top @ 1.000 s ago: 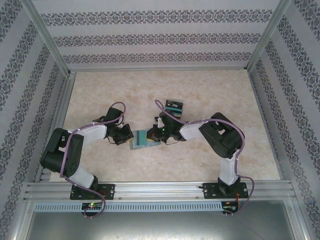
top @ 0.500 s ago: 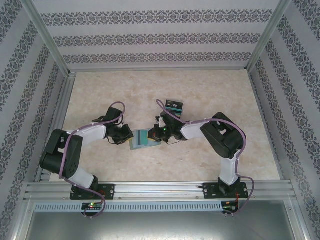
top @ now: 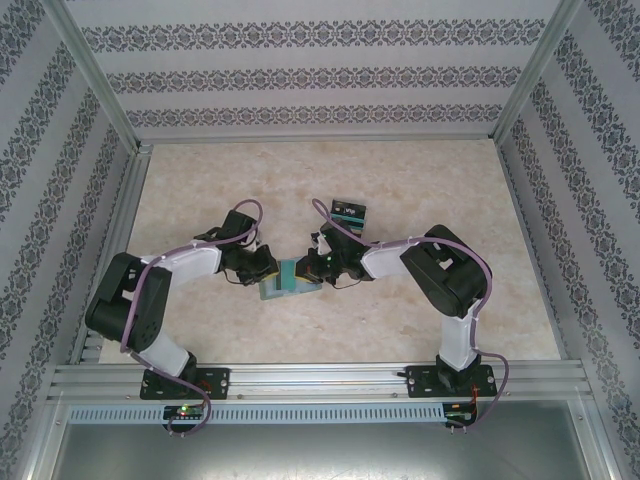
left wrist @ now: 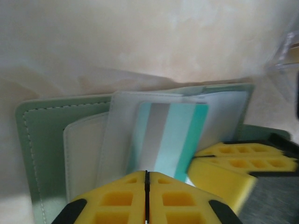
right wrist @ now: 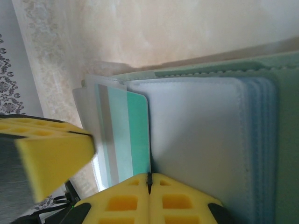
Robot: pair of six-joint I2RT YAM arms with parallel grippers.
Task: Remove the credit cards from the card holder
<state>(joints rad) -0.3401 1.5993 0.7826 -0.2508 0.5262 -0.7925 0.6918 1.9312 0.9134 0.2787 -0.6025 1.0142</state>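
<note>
Marble-look table (top: 420, 190), patterned walls all round. What's new: my left gripper (left wrist: 146, 184) has slid in toward the middle and now sits right at the holder (left wrist: 44, 140), which lies open between the two arms. Its pads are pressed together, tip against the near end of a teal card (left wrist: 168, 135) poking out of a clear sleeve. Can't tell if it's pinching anything or just pushing.

Right gripper (right wrist: 149, 184) is closed too, over the pale sleeve page at the edge of that card; looks like it's pinching that edge and drawing the card out. A pile (top: 349, 212) of cards sits further back, apart from the holder. So I reckon teal is next out, not free yet.
</note>
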